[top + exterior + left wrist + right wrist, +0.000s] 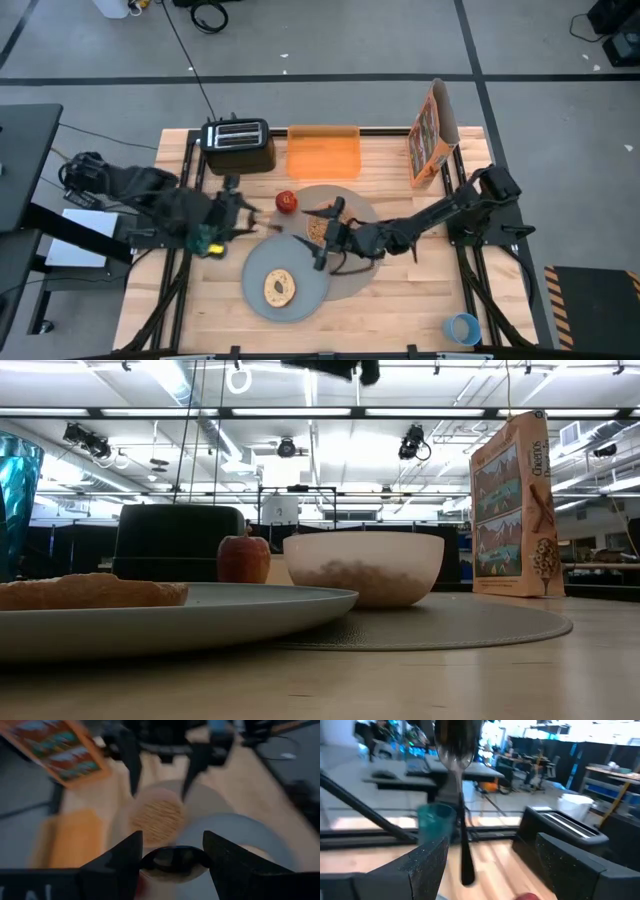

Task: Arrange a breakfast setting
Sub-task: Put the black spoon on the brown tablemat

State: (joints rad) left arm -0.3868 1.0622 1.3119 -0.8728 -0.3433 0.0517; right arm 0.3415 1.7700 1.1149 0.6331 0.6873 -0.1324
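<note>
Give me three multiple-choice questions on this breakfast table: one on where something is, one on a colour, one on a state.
1. Where is the metal spoon?
A. lying on the plate
B. between the fingers of the left claw
C. standing in the cup

2. What colour is the rectangular tray?
A. orange
B. green
C. white

3. What state is the pale bowl in?
A. upright and empty
B. turned upside down
C. upright with cereal in it

Answers:
1 B: the left wrist view shows the spoon's shiny end pinched between that claw's two fingers.
2 A: in the high view the tray beside the toaster is plainly orange.
3 C: the low view shows the bowl standing rim up, with cereal showing inside.
</note>
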